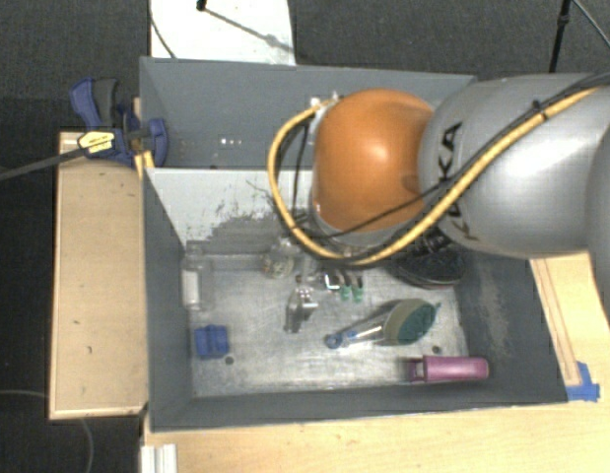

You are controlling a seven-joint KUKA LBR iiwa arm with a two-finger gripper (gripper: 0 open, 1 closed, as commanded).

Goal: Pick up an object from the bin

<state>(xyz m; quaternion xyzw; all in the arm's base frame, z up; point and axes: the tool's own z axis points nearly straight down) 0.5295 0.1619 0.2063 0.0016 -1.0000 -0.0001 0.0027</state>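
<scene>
Arm [521, 166]: silver, orange cover [369, 151] at the wrist; reaching in over mid-bin
Bin [245, 368]: grey metal; a few loose things on its floor
Brush [408, 321]: green head, blue handle; right of centre, nearest the gripper
Purple marker [447, 368]: by the front wall, right
Gripper [302, 311]: low at centre, just left of the brush handle; open or closed, can't tell
Blue block [211, 340]: front left, well apart

Brush [383, 326]: dark green head, blue handle tip, lying flat and aslant, just up-left of purple tube [447, 368].
</scene>
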